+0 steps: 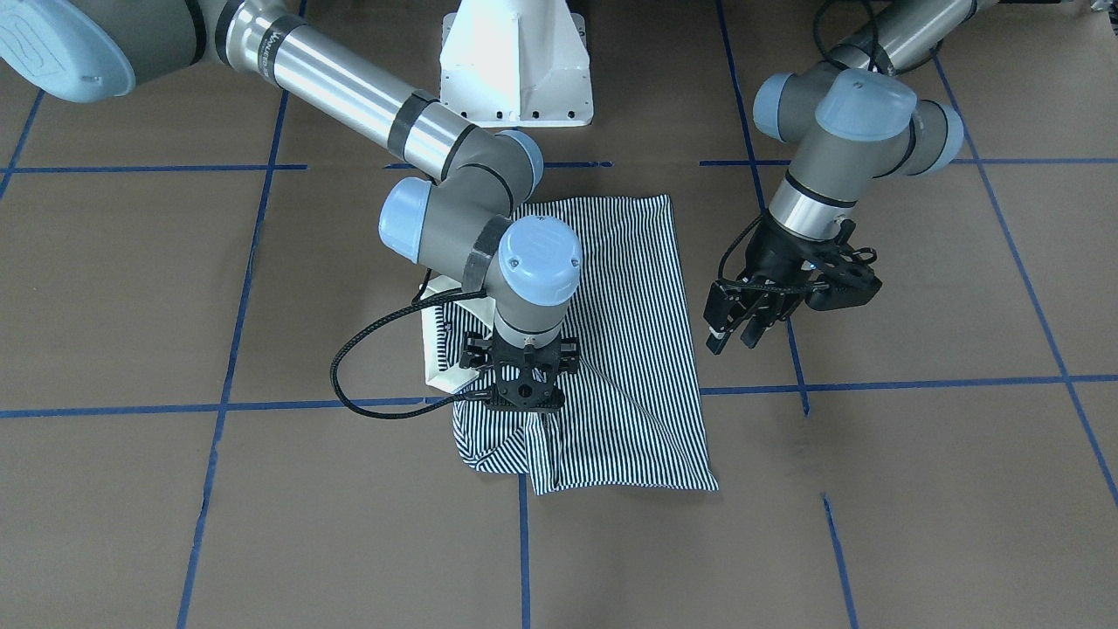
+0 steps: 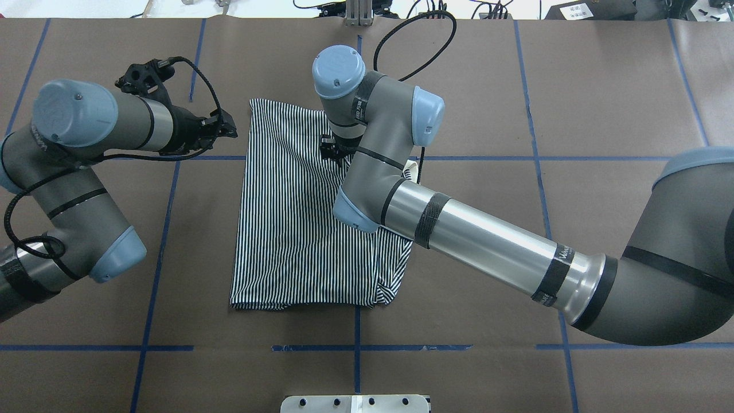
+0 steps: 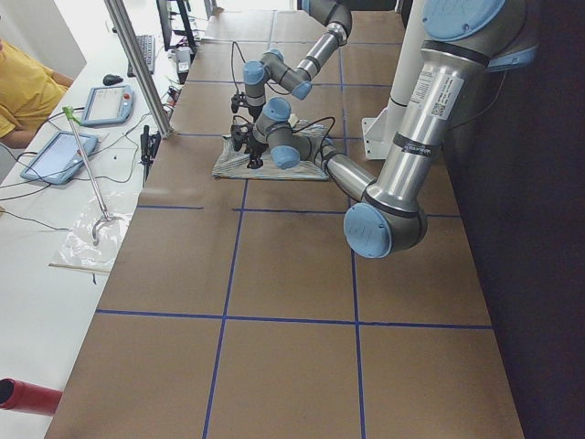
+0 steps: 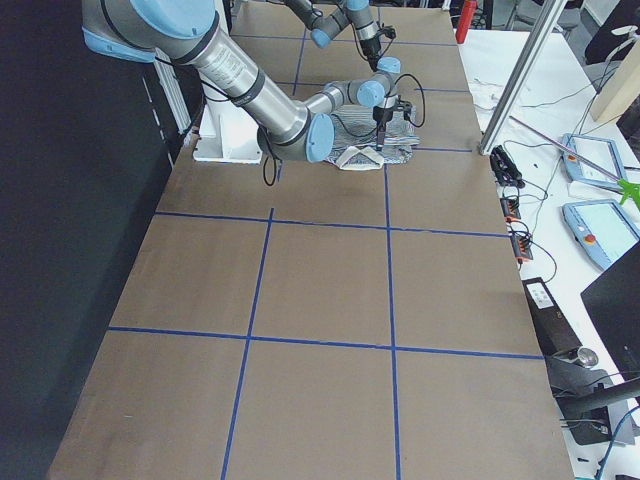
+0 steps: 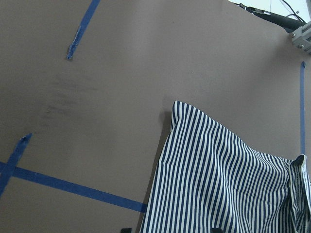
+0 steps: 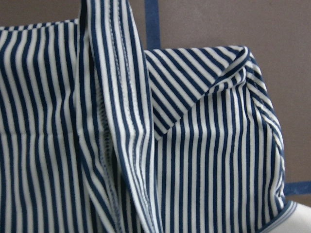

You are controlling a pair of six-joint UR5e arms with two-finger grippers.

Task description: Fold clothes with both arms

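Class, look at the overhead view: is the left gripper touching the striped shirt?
No. The left gripper hangs over bare brown table, apart from the striped shirt.

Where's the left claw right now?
In the overhead view the left claw hovers at left, just off the striped shirt's far left corner, apart from it.

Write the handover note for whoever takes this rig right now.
Right gripper: down on the striped polo shirt, open over a raised ridge of fabric; the wrist view shows the fold standing up.
Left gripper: fingers apart, holding nothing, hovering off the shirt's edge.
Shirt: mid-table, partly folded into a rough rectangle, cream collar poking out beside the right arm.
Done: the sides seem folded in.
Left: lay down the raised fold, then finish folding, probably with both arms.
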